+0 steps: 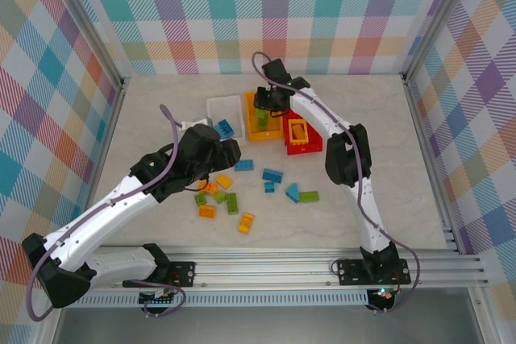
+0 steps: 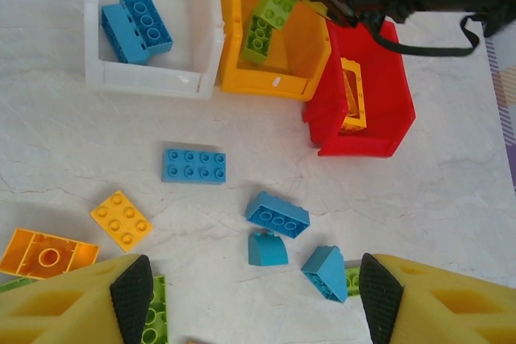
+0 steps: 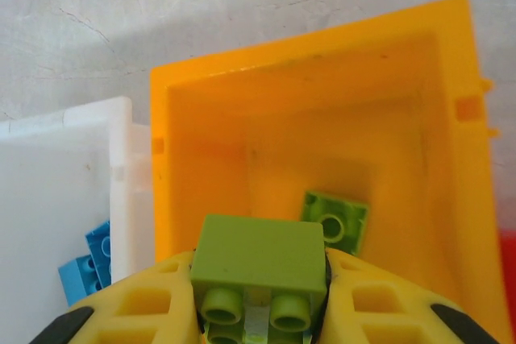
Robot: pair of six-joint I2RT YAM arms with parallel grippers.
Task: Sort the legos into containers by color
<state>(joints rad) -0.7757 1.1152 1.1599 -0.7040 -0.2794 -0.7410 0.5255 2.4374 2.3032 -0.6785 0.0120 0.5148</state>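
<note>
Nearest the arm bases, the loose studded plastic legos (image 1: 232, 203) lie scattered on the pale marbled table (image 1: 387, 207). There are about eleven, in green, blue and yellow-orange, so most of the sorting is left. The left gripper (image 2: 254, 288) hangs over them with its jaws wide and nothing between them. A flat blue plate (image 2: 193, 165) and a blue brick (image 2: 276, 215) lie just beyond it.

Farther off, three small open plastic bins stand close side by side. The white bin (image 2: 153, 78) holds blue, the orange bin (image 3: 451, 118) holds one green brick (image 3: 334, 219), and the red bin (image 2: 379, 110) holds the open yellow frame (image 2: 352, 94). The right gripper (image 3: 258, 279) is over the orange bin, clamped on a second green brick (image 3: 258, 255) that it has not yet let go.

From above, the left arm covers part of the heap and the white bin's near corner, so the count is approximate. The blue in the white bin may be one brick or two. The red bin's floor is mostly out of sight.
</note>
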